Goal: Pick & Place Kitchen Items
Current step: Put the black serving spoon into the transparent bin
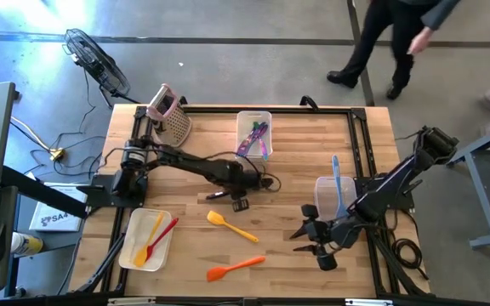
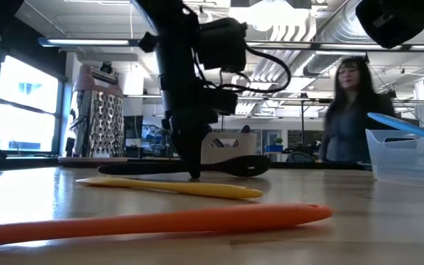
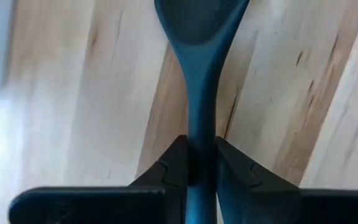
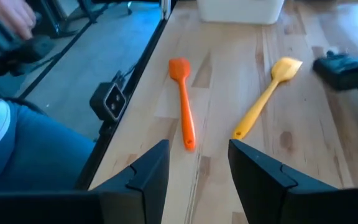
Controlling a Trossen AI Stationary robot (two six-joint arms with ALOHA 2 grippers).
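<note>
Left gripper [image 3: 201,163] fingers pinched on black spoon [image 3: 201,74] mid-handle — light, stiff, likely slick; right gripper [image 4: 197,165] fingers part open, empty.

bare wood mid-table | obstacles: yellow spatula [image 1: 230,225], orange spatula [image 1: 235,268]

Tabletop [image 1: 287,246] looking like pale grained wood w/ satin finish; orange spatula [image 4: 182,99] & yellow spatula [image 4: 266,96] showing smooth matt silicone; black spoon [image 3: 201,81] looking smooth, semi-matt

Four cameras: overhead, table-level, two wrists.
High looks straight down; low looks level; both share the orange spatula [image 1: 235,268], seen also ahead of the right gripper [image 4: 197,163].
</note>
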